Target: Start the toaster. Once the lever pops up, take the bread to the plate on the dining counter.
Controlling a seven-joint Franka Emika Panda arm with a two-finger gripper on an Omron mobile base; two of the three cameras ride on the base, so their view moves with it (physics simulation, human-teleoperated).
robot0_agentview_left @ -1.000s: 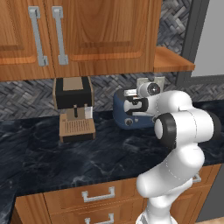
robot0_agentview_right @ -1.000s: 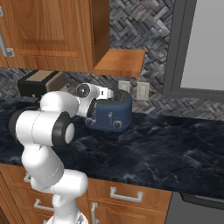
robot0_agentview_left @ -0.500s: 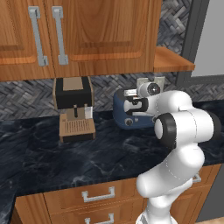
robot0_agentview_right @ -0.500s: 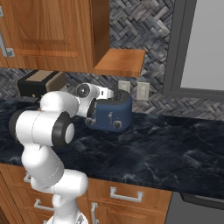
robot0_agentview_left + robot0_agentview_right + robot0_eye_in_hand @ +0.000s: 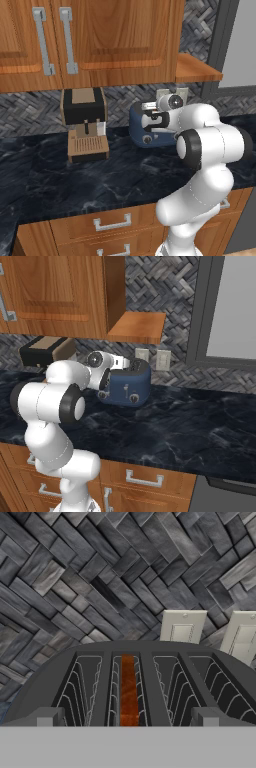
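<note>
In the left base view, the toaster (image 5: 150,127) sits at centre right on the dark counter (image 5: 75,175), against the woven tile wall. The claw (image 5: 151,119) hangs at the toaster's near side, touching or just short of it; I cannot tell which. A coffee machine (image 5: 85,122) stands to the left, well apart. 2 cabinet doors (image 5: 90,40) fill the upper left.

In the right base view, the toaster (image 5: 127,386) is at centre, its round knob facing the lower right. The claw (image 5: 106,383) is at its left end, below a wooden shelf (image 5: 137,326). 2 wall sockets (image 5: 152,358) sit just behind. The shelf and cabinet overhang the toaster, so a lift out of it has limited headroom.

In the hand view, the toaster (image 5: 130,677) takes the lower half of the frame, its wire-lined slots open upward. An orange-brown strip (image 5: 128,687) shows in the middle gap, probably a glowing element or the bread's edge; I cannot tell which. 2 sockets (image 5: 182,627) sit at right of centre. The claw stands apart, holding nothing.

The bread would be light, dry and crumbly, so I would pinch it gently by its top edge across the thin faces. The toaster itself looks stiff and heavy enough to stay put under a lever push.
</note>
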